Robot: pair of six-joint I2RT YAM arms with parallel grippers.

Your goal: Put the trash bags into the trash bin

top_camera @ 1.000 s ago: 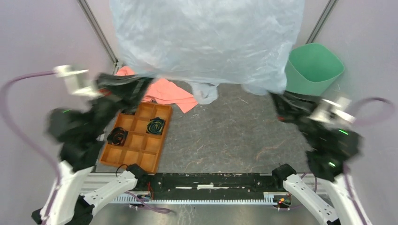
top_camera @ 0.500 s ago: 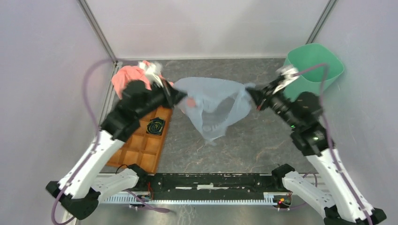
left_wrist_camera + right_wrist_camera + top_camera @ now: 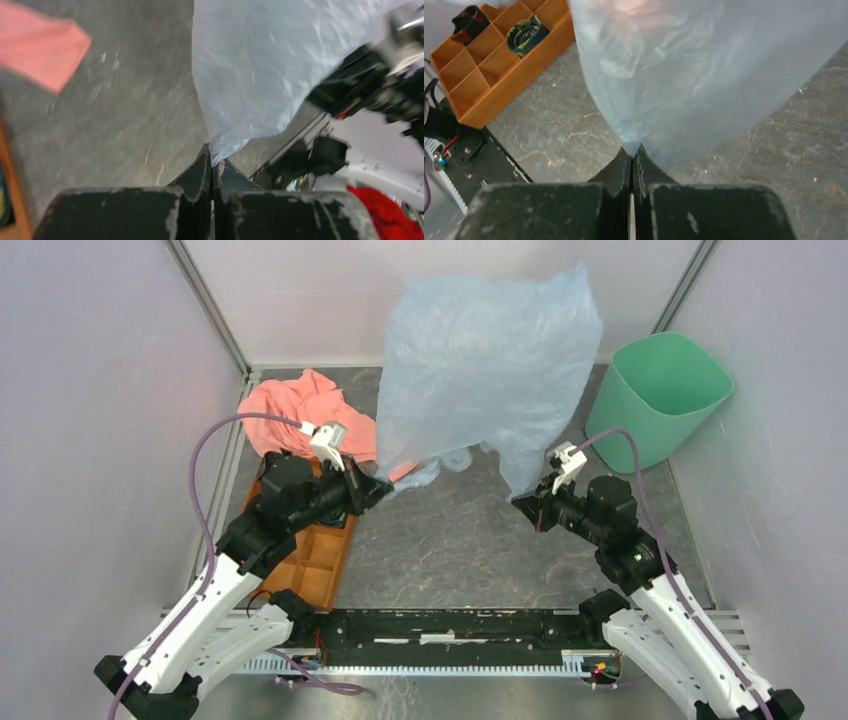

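Bag (image 3: 485, 370) billowed upward — bin (image 3: 660, 390) beside its right edge; cloth (image 3: 300, 410), tray (image 3: 325, 555) left.

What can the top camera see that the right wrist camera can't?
Only the top view: the green trash bin, the pink cloth, and the left gripper pinching the trash bag. Only the right wrist view: two rolled things in the orange tray, and a close look at the right gripper shut on the bag's edge. Both show the bag, the tray and the grey table.
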